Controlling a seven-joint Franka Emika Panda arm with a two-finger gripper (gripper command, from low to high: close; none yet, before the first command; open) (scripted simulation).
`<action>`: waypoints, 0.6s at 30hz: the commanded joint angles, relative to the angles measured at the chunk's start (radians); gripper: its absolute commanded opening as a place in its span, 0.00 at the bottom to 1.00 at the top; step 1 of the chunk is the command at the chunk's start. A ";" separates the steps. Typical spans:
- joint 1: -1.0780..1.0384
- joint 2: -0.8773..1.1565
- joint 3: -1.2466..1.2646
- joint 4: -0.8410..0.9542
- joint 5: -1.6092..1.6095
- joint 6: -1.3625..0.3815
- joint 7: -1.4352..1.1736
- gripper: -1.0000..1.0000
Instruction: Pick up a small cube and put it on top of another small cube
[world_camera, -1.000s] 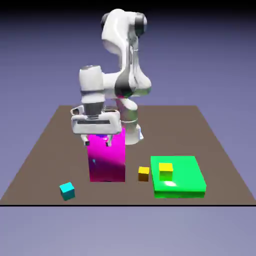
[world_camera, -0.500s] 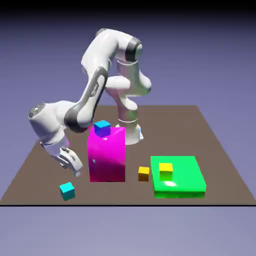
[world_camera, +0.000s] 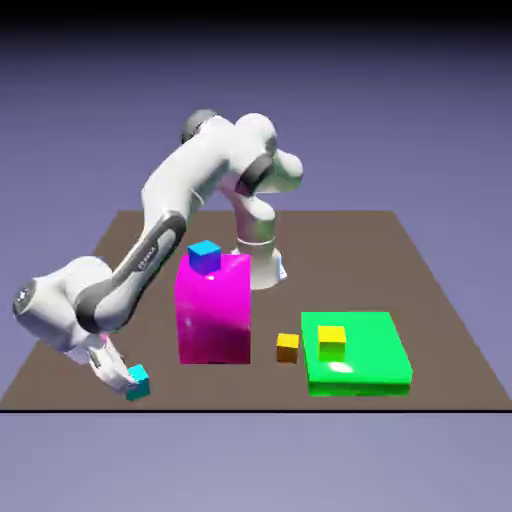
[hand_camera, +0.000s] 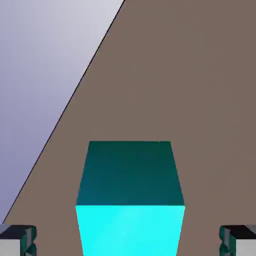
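The small cyan cube (world_camera: 139, 380) is sitting on the brown table (world_camera: 440, 330) near its front edge, at the exterior view's left, and in the hand view it is filling the space between the two finger tips (hand_camera: 18, 239), with a clear gap on each side. The gripper (world_camera: 126, 378) is standing around the cube with its jaws apart, not yet pressing on it. By my judgement, the grasp is not yet in hand. Next, the jaws need to be closing squarely on the cube's sides before lifting. The target, the blue-sided cube with a cyan top (world_camera: 204, 256), is waiting on the tall magenta block (world_camera: 213, 310), well apart.
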 joint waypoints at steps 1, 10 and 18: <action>0.000 0.000 0.000 0.000 0.000 0.000 0.000 0.00; -0.047 -0.233 0.039 -0.016 -0.169 -0.152 0.051 0.00; -0.076 -0.523 0.166 -0.184 -0.352 -0.200 0.074 0.00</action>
